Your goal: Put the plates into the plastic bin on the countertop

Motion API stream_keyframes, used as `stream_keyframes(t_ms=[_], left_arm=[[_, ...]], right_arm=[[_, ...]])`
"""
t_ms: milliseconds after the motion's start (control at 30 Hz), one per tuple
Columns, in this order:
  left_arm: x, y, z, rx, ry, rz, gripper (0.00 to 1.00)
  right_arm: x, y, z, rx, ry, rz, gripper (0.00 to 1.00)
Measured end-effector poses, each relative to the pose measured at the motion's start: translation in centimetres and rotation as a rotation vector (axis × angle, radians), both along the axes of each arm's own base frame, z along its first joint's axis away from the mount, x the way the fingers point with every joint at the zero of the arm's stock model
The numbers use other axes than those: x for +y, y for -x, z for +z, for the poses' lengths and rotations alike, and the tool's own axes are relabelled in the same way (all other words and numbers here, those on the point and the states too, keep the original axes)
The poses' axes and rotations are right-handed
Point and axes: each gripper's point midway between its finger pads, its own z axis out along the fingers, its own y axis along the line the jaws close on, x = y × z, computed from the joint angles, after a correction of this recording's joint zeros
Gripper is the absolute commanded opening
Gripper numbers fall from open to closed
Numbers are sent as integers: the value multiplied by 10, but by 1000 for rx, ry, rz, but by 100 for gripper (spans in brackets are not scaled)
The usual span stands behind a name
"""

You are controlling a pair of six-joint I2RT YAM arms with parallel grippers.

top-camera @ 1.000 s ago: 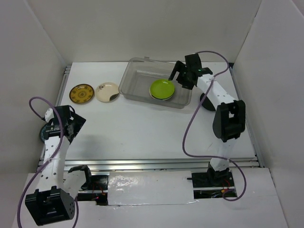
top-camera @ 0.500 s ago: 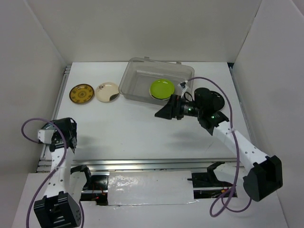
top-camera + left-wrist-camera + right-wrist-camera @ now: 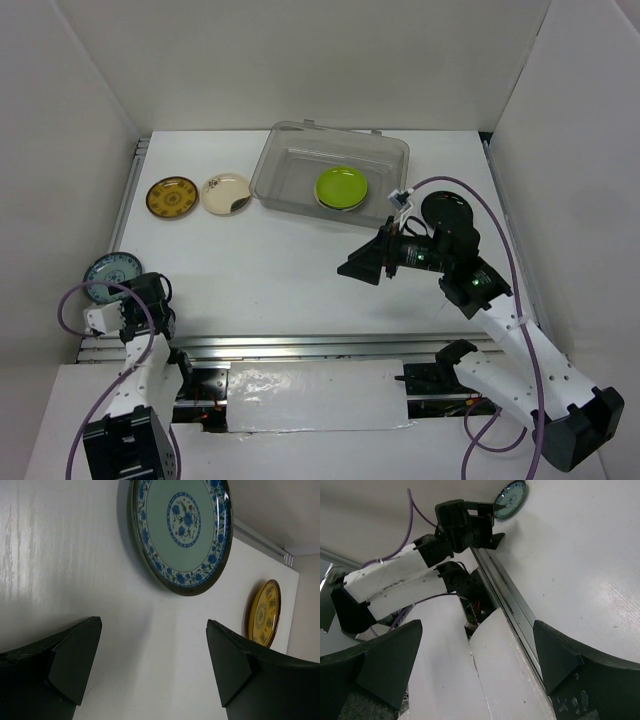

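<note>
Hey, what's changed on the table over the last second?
The right gripper left the plastic bin and swung back toward the near edge, open and empty. The left gripper drew back too, uncovering the blue plate. The green plate, yellow plate and cream plate stayed put.

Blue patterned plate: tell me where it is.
In the top external view the blue patterned plate lies at the countertop's left edge, beside the left gripper, with the mustard-yellow plate farther back.

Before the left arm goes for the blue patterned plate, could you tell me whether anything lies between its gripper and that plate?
Nothing visible does. The left gripper is open, and only bare countertop lies between it and the blue patterned plate. The mustard-yellow plate sits farther off to one side, out of the path.
</note>
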Motion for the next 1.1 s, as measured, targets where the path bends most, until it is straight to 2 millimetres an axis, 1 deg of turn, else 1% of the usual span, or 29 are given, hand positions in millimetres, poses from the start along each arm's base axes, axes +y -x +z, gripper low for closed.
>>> stream_keyframes(t_ms=[67, 167, 300, 567, 967, 1033, 1067, 1100], left_arm=[[6, -3, 2, -8, -20, 19, 99], [14, -5, -1, -7, -21, 51, 99], [23, -14, 2, -44, -11, 102, 99], [33, -22, 3, -23, 0, 145, 99], [49, -22, -1, 59, 3, 217, 99], [52, -23, -1, 72, -2, 228, 97], [54, -23, -1, 76, -3, 232, 92], [54, -23, -1, 78, -2, 235, 89]], right_arm=[[0, 1, -2, 2, 4, 5, 100], [-1, 2, -6, 12, 13, 6, 100], [-1, 5, -9, 20, 21, 17, 100], [-4, 13, -7, -7, 15, 30, 100], [-5, 23, -7, -21, 16, 71, 100], [-6, 24, -6, -25, 14, 74, 100], [-6, 24, -5, -27, 13, 77, 100], [-6, 25, -5, -30, 13, 78, 100]])
